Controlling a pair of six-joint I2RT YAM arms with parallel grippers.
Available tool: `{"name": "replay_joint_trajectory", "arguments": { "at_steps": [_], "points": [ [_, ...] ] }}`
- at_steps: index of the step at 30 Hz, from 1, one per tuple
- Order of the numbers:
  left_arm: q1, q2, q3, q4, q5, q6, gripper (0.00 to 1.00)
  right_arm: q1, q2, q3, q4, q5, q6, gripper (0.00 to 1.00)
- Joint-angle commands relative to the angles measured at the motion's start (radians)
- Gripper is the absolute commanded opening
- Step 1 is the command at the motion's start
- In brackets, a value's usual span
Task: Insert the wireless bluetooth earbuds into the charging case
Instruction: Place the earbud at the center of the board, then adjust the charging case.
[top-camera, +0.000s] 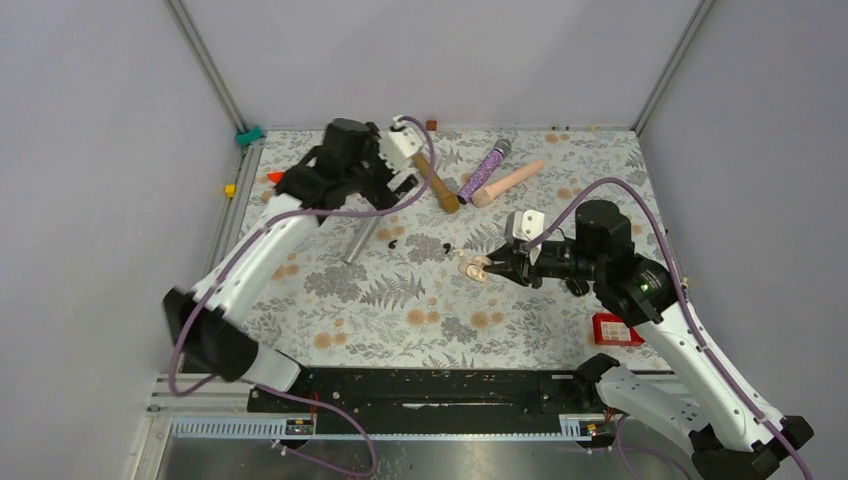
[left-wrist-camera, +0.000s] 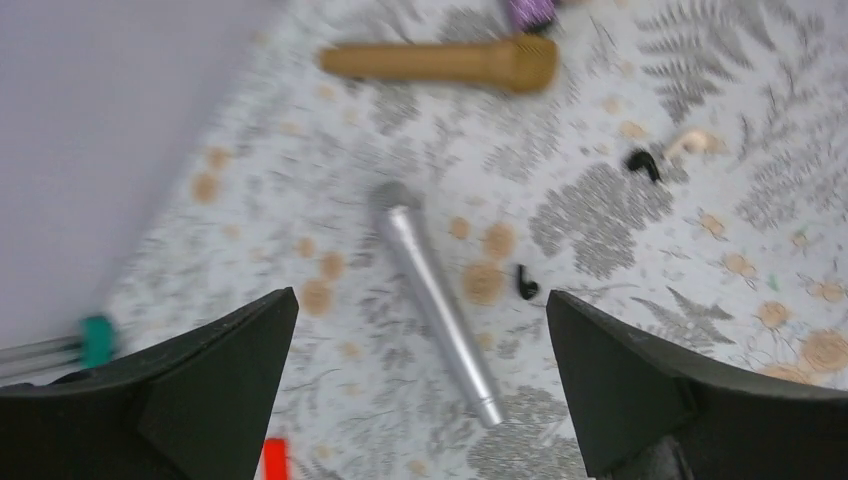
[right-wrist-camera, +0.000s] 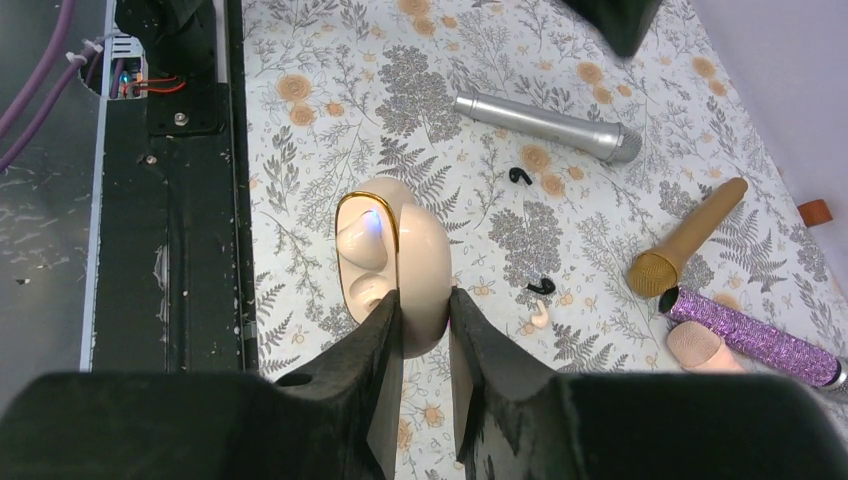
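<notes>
On the fern-print table, your right claw is clamped on the open cream charging case, with one cream earbud already inside. Two black earbuds lie loose near the silver microphone. Your left claw hangs spread above them. The pickup comes next, probably a careful pinch on something so tiny.

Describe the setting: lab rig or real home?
Probably a lab test cell: plain walls on aluminium frame posts, a black mounting rail carrying robot arms, and a floral cloth strewn with microphones.
</notes>
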Motion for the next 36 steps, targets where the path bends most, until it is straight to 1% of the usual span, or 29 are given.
{"name": "replay_joint_trajectory", "arguments": {
  "at_steps": [1,4,7,10,11,16,17,20,21,24,30,34,36],
  "points": [
    [0.005,-0.199,-0.058,0.075,-0.015,0.054,0.99,-0.006,0.056,0.065,-0.002,0.008,-0.025,0.16],
    [0.005,-0.262,-0.123,0.094,0.085,0.078,0.98,-0.006,0.105,0.097,-0.009,0.026,-0.044,0.16],
    [0.006,-0.269,-0.193,0.166,0.164,-0.013,0.98,-0.006,0.130,0.119,0.004,0.029,-0.037,0.15],
    [0.005,-0.249,-0.210,0.165,0.325,-0.057,0.99,-0.006,0.126,0.105,0.053,0.014,-0.017,0.15],
    [0.005,-0.250,-0.226,0.160,0.419,-0.039,0.99,-0.005,0.123,0.104,0.064,0.007,-0.013,0.16],
    [0.005,-0.319,-0.317,0.155,0.744,0.118,0.98,-0.006,0.114,0.089,0.094,-0.020,0.001,0.16],
    [0.006,-0.330,-0.323,0.150,0.795,0.133,0.99,-0.006,0.113,0.075,0.116,-0.029,0.013,0.16],
    [0.004,-0.338,-0.323,0.064,0.922,0.212,0.99,-0.006,0.120,0.036,0.177,-0.055,0.061,0.16],
    [0.002,-0.342,-0.328,0.053,0.945,0.238,0.99,-0.006,0.125,0.030,0.186,-0.064,0.071,0.16],
    [-0.016,-0.354,-0.351,0.050,0.968,0.253,0.99,-0.005,0.148,0.035,0.191,-0.093,0.105,0.16],
    [-0.093,-0.367,-0.406,0.051,0.921,0.299,0.98,-0.006,0.193,0.029,0.261,-0.199,0.223,0.16],
    [-0.114,-0.367,-0.400,0.052,0.924,0.287,0.93,-0.006,0.218,0.028,0.255,-0.232,0.220,0.16],
    [-0.120,-0.366,-0.390,0.051,0.933,0.278,0.90,-0.006,0.229,0.024,0.229,-0.276,0.201,0.16]
  ]
}}
